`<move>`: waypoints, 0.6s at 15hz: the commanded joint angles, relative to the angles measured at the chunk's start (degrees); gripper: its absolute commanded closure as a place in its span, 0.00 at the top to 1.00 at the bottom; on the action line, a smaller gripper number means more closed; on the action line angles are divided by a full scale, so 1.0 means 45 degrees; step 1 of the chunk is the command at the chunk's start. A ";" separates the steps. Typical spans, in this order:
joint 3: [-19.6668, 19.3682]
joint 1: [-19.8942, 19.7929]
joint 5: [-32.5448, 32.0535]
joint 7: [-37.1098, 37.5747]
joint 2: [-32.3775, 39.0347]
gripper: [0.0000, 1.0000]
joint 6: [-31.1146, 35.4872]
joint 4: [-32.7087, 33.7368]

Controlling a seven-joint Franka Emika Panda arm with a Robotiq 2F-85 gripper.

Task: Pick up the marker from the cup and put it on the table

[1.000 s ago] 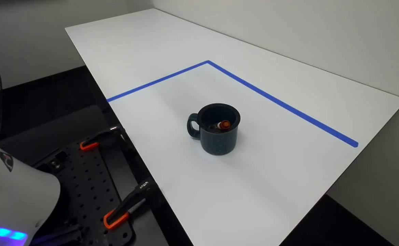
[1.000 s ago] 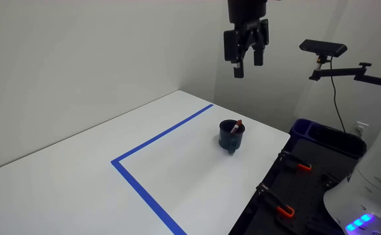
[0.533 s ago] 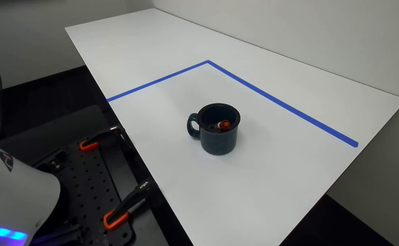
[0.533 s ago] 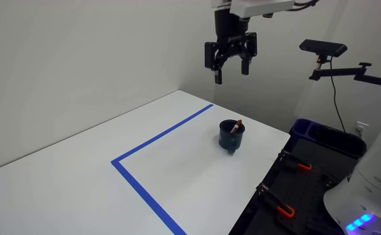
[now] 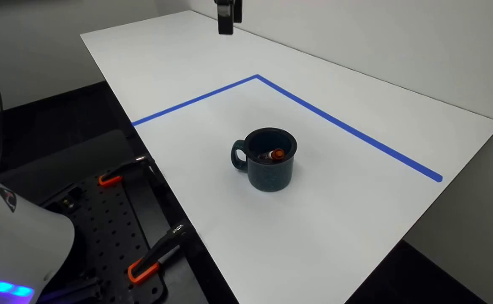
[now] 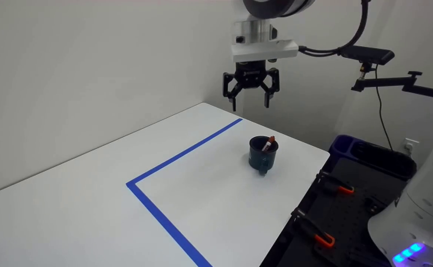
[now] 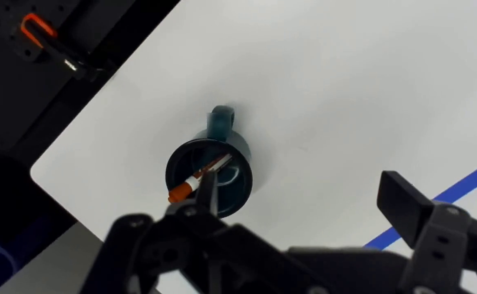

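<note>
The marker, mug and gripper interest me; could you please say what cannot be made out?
Marker, in an exterior view: lower end hidden by the mug.
Any marker lettering, wrist view: too small.
Gripper, in an exterior view: body cropped by top edge.
Mug's rim, wrist view: partly behind a finger.

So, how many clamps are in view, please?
2, both beside the table: in an exterior view, one clamp in front, another clamp farther back. Others may hide behind the robot's base.

Orange-black clamps (image 5: pixel 157 252), blue bin (image 6: pixel 335 152), outlet (image 6: pixel 412 142)
</note>
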 commanded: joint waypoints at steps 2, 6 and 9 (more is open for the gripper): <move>-0.0733 -0.0364 -0.0002 0.2146 0.0369 1.00 0.1787 -0.0917; -0.1342 -0.0783 -0.0194 0.4105 0.0875 1.00 0.3239 -0.1651; -0.1541 -0.0997 -0.0665 0.6218 0.1556 1.00 0.3819 -0.1820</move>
